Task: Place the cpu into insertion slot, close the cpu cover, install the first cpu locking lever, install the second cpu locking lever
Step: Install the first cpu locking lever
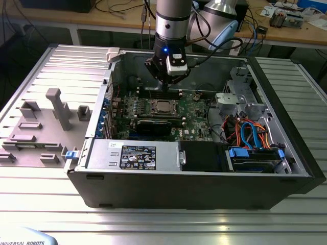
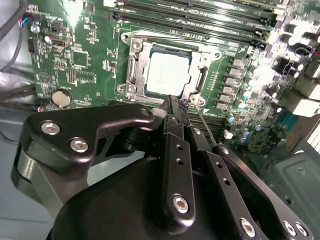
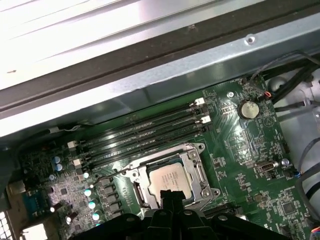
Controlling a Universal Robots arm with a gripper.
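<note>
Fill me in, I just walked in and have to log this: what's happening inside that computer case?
A single robot arm is working over the open computer case. The cpu already sits in the insertion slot, with the cpu cover lying flat around it. The gripper, shut and holding nothing I can see, hovers just above the socket's edge. Whether the locking levers are latched, I cannot tell.

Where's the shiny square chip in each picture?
Exterior view: the cpu sits in the middle of the green motherboard, under the gripper.
Second wrist view: the cpu lies in the insertion slot, just past the gripper.
First wrist view: the cpu touches the gripper's outline.
Shared landmark: the long memory slots beside it.
</note>
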